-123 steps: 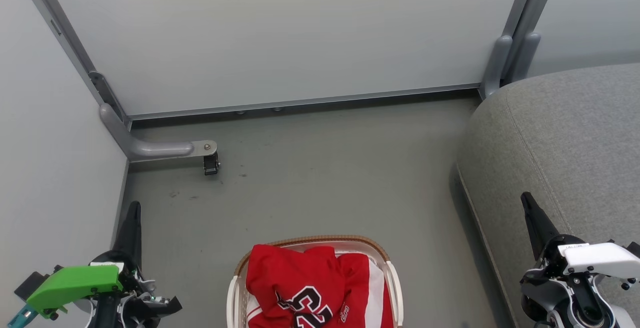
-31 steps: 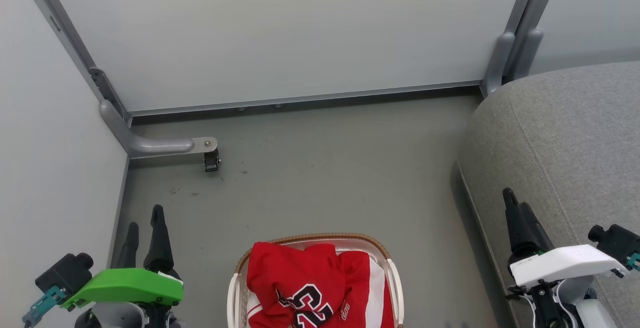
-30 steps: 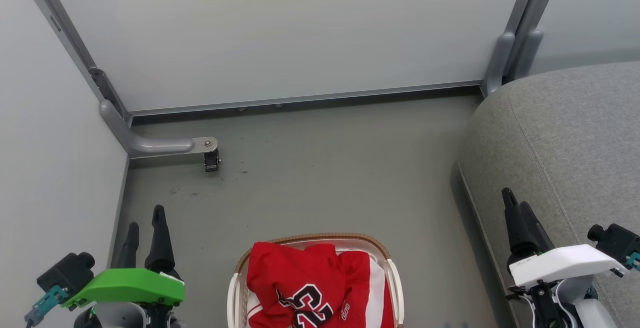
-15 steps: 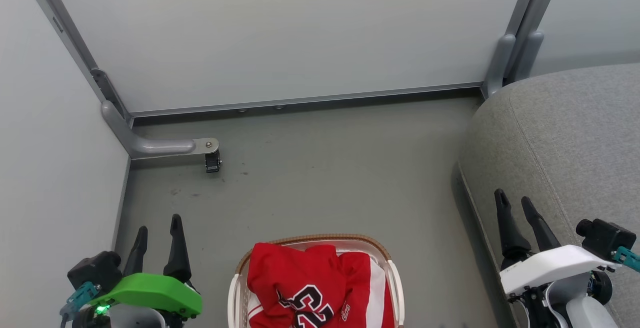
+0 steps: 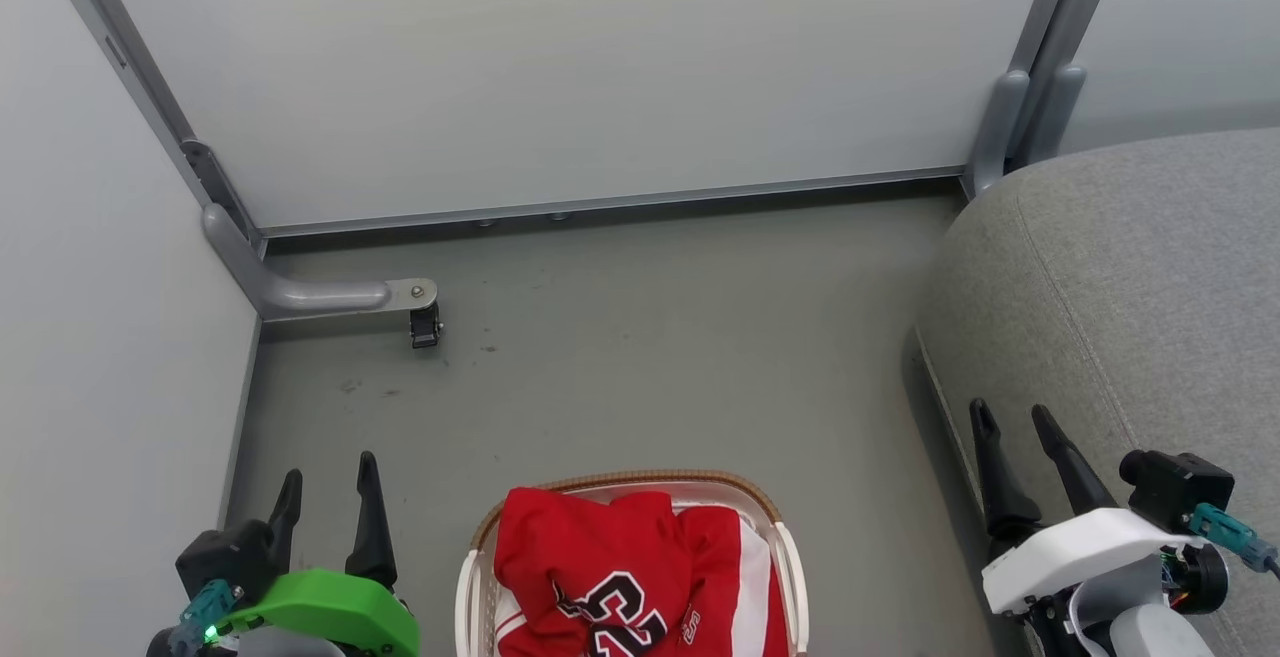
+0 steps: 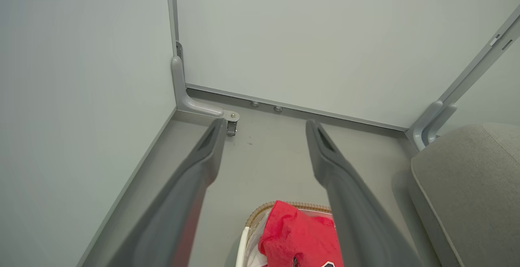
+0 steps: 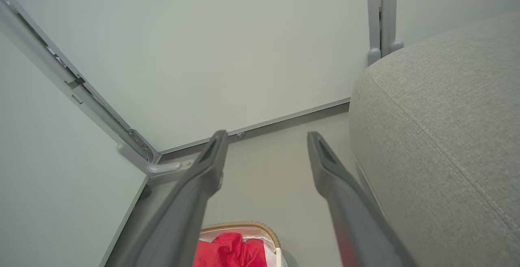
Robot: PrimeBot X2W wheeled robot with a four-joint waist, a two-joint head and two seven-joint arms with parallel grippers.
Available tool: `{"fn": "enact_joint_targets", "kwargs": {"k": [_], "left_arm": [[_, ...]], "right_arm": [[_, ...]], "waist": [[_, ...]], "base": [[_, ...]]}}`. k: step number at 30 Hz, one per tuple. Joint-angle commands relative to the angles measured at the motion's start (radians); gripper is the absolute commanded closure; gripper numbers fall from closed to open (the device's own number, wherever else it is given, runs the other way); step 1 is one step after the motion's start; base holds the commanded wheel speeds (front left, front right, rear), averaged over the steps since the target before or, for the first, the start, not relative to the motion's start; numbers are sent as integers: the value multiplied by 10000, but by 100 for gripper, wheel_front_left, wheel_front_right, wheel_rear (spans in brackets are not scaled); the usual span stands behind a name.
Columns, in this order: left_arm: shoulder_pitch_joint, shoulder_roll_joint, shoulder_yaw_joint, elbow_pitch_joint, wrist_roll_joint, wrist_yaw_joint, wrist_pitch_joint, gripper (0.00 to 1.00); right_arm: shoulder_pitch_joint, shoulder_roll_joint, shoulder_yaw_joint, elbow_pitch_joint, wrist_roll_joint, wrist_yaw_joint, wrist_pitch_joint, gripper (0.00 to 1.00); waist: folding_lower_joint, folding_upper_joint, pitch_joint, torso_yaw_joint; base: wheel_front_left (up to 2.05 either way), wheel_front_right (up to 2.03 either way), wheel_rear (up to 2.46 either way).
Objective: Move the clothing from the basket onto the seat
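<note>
The red clothing [image 5: 600, 567] lies heaped in the white basket [image 5: 785, 557] at the bottom middle of the head view; a black-and-white number print shows on top, and broad white stripes show on the right side. The basket's brown rim [image 6: 254, 216] and red cloth [image 6: 298, 238] also appear low in the left wrist view, and red cloth [image 7: 229, 252] low in the right wrist view. The grey seat [image 5: 1130, 277] fills the right side. My left gripper [image 5: 330, 482] hovers open left of the basket. My right gripper [image 5: 1010, 422] is open at the seat's front edge. Both are empty.
Pale partition panels [image 5: 560, 67] close off the far side and the left. A grey panel foot with a small castor [image 5: 424, 322] stands on the floor at the left corner. Grey floor [image 5: 660, 357] lies between the basket, the panels and the seat.
Both wrists have turned over 4 seconds so each gripper's two fingers now show spread apart. The left gripper has drifted right toward the basket and lower; the right gripper has drifted left.
</note>
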Motion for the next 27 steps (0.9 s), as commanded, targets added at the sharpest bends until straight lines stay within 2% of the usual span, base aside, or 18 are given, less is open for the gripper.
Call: {"fn": "enact_joint_targets", "kwargs": {"k": [1,27], "left_arm": [[47,71,-37,-21,338,49,-106,0],[249,-84,-142,28,2546,-84,-653,0]], "right_arm": [[23,-35,45,-21,-297,5,-105,0],[148,-25,145,139,-2460,5,-650,0]], "waist": [[0,0,2,9],[0,0,101,-91]], "base": [[0,0,0],[0,0,0]]}}
